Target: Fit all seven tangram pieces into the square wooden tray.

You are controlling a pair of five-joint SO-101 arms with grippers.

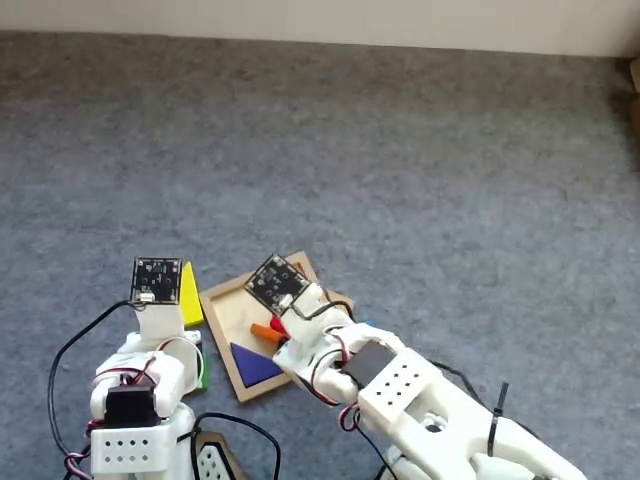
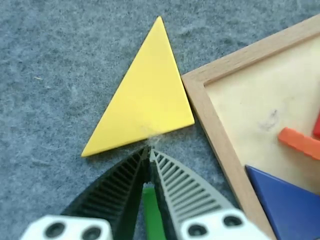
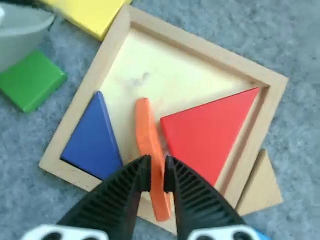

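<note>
Here, the left gripper (image 2: 149, 151) sits low over the grey carpet (image 1: 400, 150) with its ribbed fingertips pressed together and holding nothing. Its tips lie just short of the yellow triangle (image 2: 145, 95). That triangle lies flat on the carpet, its short edge facing the tips and its sharp apex pointing straight away from them. One of its long sides runs just beside the outer corner of the square wooden tray (image 2: 212, 127). A green piece (image 2: 150, 210) lies on the carpet beneath the closed fingers, well outside the tray.

Inside the tray, the blue triangle (image 3: 92, 140) lies flat in the corner nearest the arms, its apex pointing toward the tray's middle. Next to it the orange piece (image 3: 147, 130), a thin glossy slab, stands up on its narrow edge. Its long axis runs from the near rim toward the tray's middle. The right gripper (image 3: 155, 172) is clamped narrowly on its near part, one finger on each face. The red triangle (image 3: 210, 132) lies flat just beyond, its long edge along the right rim. A plain wooden piece (image 3: 262, 187) lies on the carpet against the tray's right side.
</note>
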